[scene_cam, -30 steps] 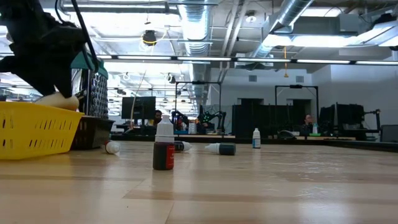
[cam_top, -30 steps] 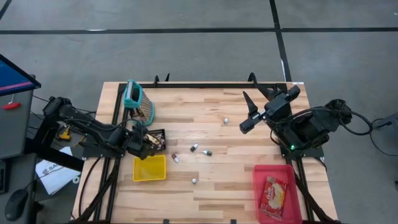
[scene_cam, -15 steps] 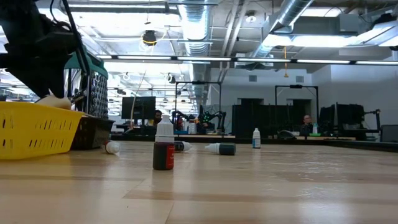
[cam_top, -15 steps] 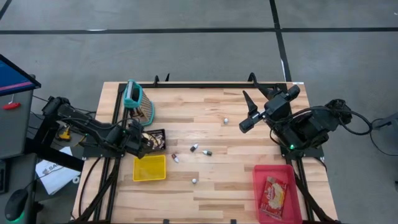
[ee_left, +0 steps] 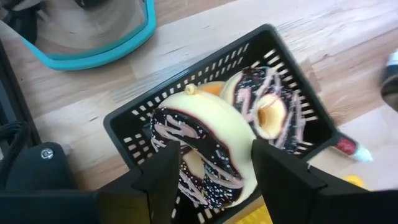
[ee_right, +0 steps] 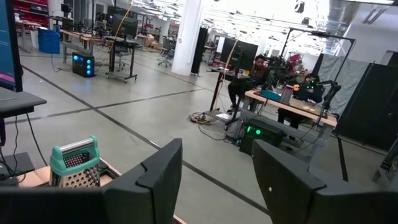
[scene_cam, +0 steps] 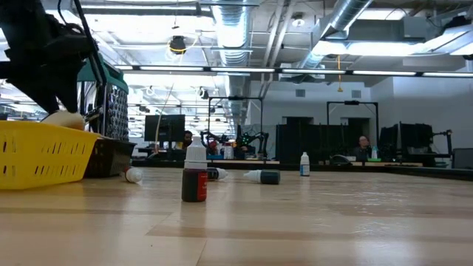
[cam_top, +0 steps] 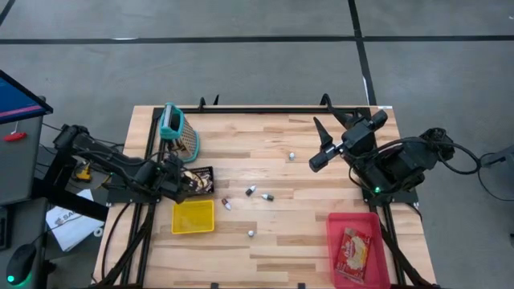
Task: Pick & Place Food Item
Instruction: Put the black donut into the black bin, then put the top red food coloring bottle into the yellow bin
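The left tool (ee_left: 211, 168) sits over the black basket (ee_left: 127, 124), jaws clenched around a chocolate-iced doughnut (ee_left: 205, 140) between them — lift straight up, clear of the second doughnut beside it. The right tool (cam_top: 320, 143) waits raised, jaws parted, empty.

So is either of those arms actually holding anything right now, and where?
The left tool grips a chocolate-iced doughnut across its ring, one finger on each side, over the black basket. The right tool hangs open above the table, holding nothing.
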Robot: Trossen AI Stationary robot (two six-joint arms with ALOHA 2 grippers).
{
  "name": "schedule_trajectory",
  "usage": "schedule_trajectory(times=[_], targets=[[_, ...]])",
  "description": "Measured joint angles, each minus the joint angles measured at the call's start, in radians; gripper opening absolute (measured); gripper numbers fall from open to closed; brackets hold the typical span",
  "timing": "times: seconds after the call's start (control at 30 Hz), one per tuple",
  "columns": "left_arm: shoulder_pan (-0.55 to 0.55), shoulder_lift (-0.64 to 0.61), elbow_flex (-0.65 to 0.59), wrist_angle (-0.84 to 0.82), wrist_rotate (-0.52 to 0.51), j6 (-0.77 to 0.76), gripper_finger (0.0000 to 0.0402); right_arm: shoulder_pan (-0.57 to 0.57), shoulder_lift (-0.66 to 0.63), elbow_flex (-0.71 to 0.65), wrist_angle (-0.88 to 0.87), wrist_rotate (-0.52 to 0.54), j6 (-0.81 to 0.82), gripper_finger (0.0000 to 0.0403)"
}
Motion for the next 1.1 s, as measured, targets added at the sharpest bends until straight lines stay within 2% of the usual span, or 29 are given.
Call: schedule_trajectory(times=[0.33,0.5,0.6,0.73,0.83,0.97,1.1], targets=[[0.000,-0.106,0.004,-0.036,0.025,0.002,0.0194,0.000,0.000,0.000,-0.030,0.000,0.026,0.0187],[-0.006,-0.148,0.004,0.173,0.028,0.139,0.0192,0.000,0.000,0.000,-0.033,0.000,0.026,0.0187],[-0.024,-0.148,0.004,0.374,0.058,0.334,0.0188,0.000,0.000,0.000,-0.033,0.000,0.026,0.0187],[-0.066,-0.143,0.004,0.711,0.102,0.708,0.0184,0.000,0.000,0.000,-0.041,0.000,0.026,0.0187],[-0.065,-0.126,0.006,0.886,0.101,0.985,0.0185,0.000,0.000,0.000,-0.048,0.000,0.026,0.0187],[-0.009,-0.062,0.006,0.949,0.105,1.325,0.0192,0.000,0.000,0.000,-0.071,0.000,0.026,0.0187],[0.082,0.049,0.056,0.947,0.123,1.524,0.0207,0.000,0.000,0.000,-0.070,0.000,0.029,0.0187]])
